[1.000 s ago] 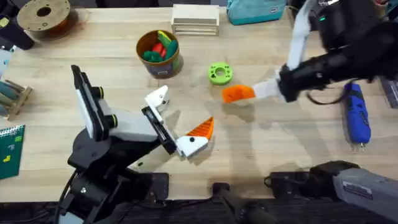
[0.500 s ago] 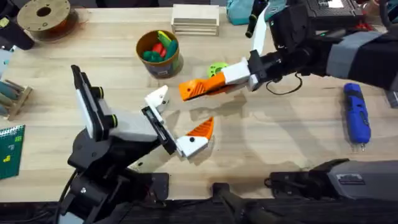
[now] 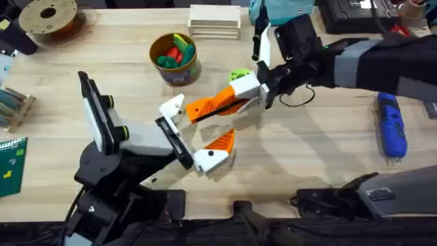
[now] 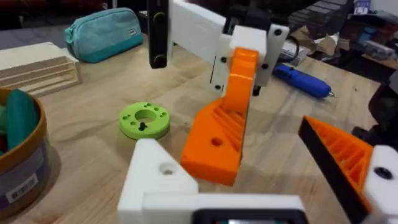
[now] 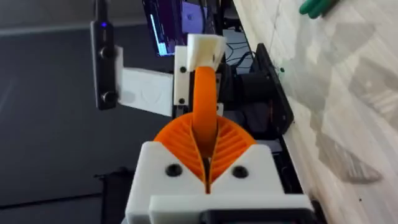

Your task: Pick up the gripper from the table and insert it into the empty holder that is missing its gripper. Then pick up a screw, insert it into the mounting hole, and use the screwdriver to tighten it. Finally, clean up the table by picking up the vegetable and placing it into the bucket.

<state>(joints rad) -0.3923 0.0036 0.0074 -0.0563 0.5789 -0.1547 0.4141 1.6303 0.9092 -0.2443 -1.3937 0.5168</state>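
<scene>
Misalignment is the chief risk. In the overhead view the right gripper [image 3: 247, 90] is clamped on the gripper [image 3: 210, 106], carried above the table with its free end just at 3 o'clock of the holder [image 3: 172, 108]. The part is slanted, so if it meets the holder off-axis it could jam or push the left arm's jaw aside. It could also twist in the pads. The left gripper [image 3: 198, 126] stands spread, its one fitted orange finger [image 3: 220, 141] at 5 o'clock of the holder. The bucket [image 3: 175, 59] sits at 12 o'clock of the holder, and the screwdriver [image 3: 391, 126] lies far off toward 3 o'clock — both clear of the approach.

From the left wrist, the gripper [image 4: 214, 146] hangs tilted just beside the holder [image 4: 155, 177]; whether the two touch cannot be told. It shows as a bright orange ribbed wedge with a round hole in its side. That hole would have to line up for the screw — a likely trouble if the part seats crooked.

From the right wrist, the right gripper [image 5: 206, 163] has its ribbed pads closed on the gripper [image 5: 204, 102], seen edge-on as a thin orange blade pointing at the holder [image 5: 204, 50].
</scene>
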